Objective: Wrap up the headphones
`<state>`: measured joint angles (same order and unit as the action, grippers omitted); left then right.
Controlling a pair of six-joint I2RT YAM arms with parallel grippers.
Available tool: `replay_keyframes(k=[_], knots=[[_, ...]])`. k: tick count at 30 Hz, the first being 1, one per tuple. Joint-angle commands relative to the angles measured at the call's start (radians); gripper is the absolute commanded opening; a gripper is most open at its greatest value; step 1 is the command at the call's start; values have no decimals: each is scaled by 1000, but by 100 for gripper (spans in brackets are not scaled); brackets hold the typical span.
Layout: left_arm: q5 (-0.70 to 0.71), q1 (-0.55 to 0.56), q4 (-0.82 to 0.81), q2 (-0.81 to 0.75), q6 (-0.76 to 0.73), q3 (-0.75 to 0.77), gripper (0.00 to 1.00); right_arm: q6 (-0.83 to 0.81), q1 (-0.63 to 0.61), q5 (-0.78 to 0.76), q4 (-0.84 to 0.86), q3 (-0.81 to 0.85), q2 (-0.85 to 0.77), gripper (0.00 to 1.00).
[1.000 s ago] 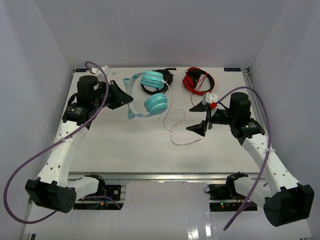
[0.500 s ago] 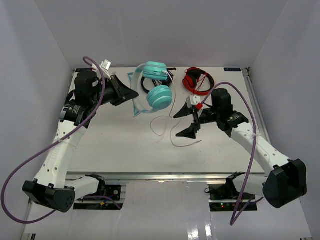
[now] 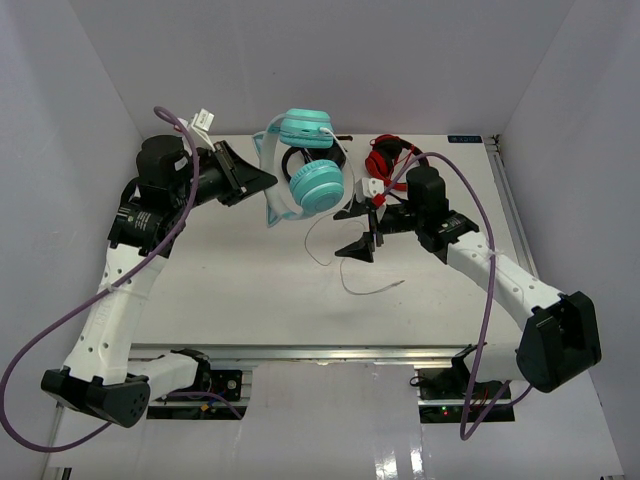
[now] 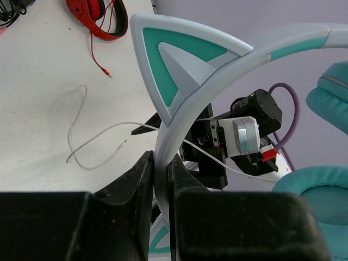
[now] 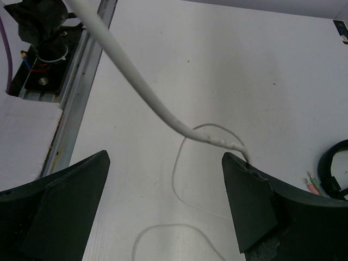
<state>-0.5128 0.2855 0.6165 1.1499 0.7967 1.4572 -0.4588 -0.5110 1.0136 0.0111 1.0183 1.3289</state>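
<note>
My left gripper [image 3: 262, 181] is shut on the pale headband [image 4: 185, 117] of the teal headphones [image 3: 312, 172] and holds them up off the table. Both jaws press on the band just below a cat-ear point [image 4: 179, 70]. The thin white cable [image 3: 352, 283] hangs from the earcups and trails in loops on the table. To the right of the headphones, my right gripper [image 3: 344, 233] is open. In the right wrist view the cable [image 5: 147, 92] runs slack across the gap and touches the right finger [image 5: 250, 201]; nothing is gripped.
Red headphones [image 3: 393, 161] lie at the back of the table and black headphones [image 3: 299, 160] sit behind the raised teal pair. The metal rail [image 5: 73, 87] runs along the table's near edge. White walls enclose the table on three sides.
The left arm has raised the headphones, pulling cable off the table. The right arm has swung left toward the hanging cable, its jaws still open.
</note>
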Motion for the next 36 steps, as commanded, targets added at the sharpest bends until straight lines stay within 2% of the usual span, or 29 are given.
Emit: replay_keyframes(k=[1,8,11,14,20,26,31,36], knots=[[-16,4,-35,-49,30,62,0,65,0,-80,104,-7,-8,90],[4,4,-18,-52,13,66,0,46,0,-81,32,-29,-36,91],[0,4,-19,-49,18,62,0,90,0,-111,72,-49,-41,92],[-3,4,-22,-46,21,68,0,226,2,-150,180,-71,-25,91],[-13,4,-21,-45,27,71,0,465,-11,-43,417,-77,56,91],[-14,4,-29,-49,45,70,0,757,-26,-5,712,-79,131,92],[-21,4,-57,-55,86,67,0,891,-52,-36,888,-97,181,99],[-26,4,-94,-65,127,59,0,988,-62,-99,963,-127,225,84]])
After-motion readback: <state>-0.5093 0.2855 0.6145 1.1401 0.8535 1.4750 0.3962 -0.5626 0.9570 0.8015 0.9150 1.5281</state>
